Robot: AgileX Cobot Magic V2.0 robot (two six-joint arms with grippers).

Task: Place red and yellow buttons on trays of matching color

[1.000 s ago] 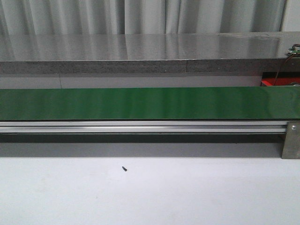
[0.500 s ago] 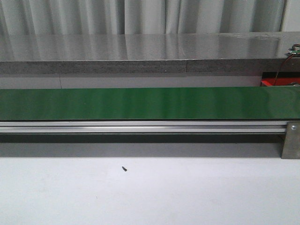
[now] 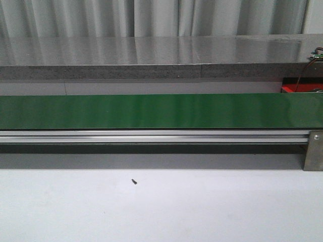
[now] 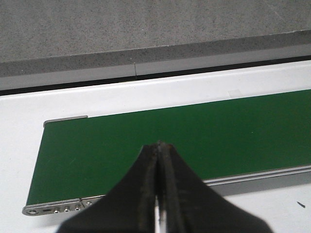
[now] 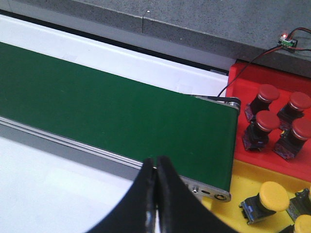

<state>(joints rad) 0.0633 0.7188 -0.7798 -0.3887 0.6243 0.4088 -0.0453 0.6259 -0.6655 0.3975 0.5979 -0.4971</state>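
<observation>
Beyond the green conveyor belt (image 5: 112,116), four red buttons (image 5: 266,121) are seen on the red tray (image 5: 243,77) and yellow buttons (image 5: 273,196) on the yellow tray (image 5: 243,177). Both the left gripper (image 4: 158,145) and right gripper (image 5: 156,160) are closed, empty. Light, rigid units are probably best pinched at the black body.

buttons (image 5: 265,121) in trays (image 5: 252,165), beside conveyor (image 5: 112,116)

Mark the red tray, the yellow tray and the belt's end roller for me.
red tray (image 5: 243,80): right wrist view, bare rim corner.
yellow tray (image 5: 243,182): right wrist view, bare floor beside the belt.
belt's end roller (image 5: 232,141): right wrist view, the belt's rounded end edge.
</observation>
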